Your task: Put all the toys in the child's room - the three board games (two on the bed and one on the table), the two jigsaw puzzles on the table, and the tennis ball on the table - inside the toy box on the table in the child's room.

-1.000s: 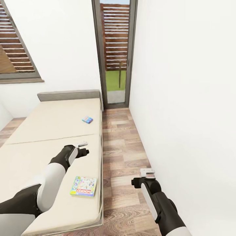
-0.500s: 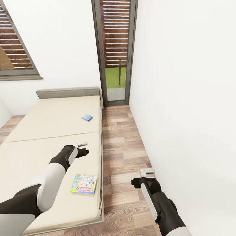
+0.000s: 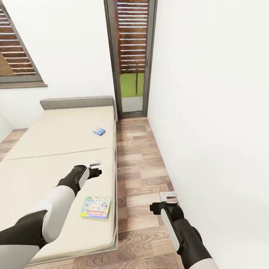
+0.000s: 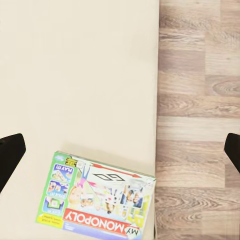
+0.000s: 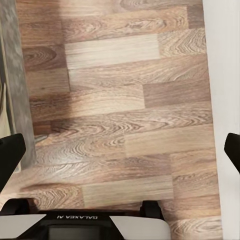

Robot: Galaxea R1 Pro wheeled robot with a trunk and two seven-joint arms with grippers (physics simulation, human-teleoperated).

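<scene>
The Monopoly board game (image 3: 95,207) lies flat on the bed (image 3: 45,164), close to the bed's long edge by the floor and near the foot end. A small blue game box (image 3: 99,131) lies on the same bed, nearer the headboard and also close to that edge. Neither is picked up yet, so this looks like the step of fetching the bed's two games.

The left gripper (image 3: 98,168) hangs over the bed between the two boxes, with its jaws spread wide and holding nothing. Next it should probably come down over the Monopoly box and close on its sides.

The left wrist view shows the box's print and the bed edge beside the wood floor (image 4: 200,100). The right gripper (image 3: 167,195) is over the floor, jaws spread and holding nothing.
</scene>
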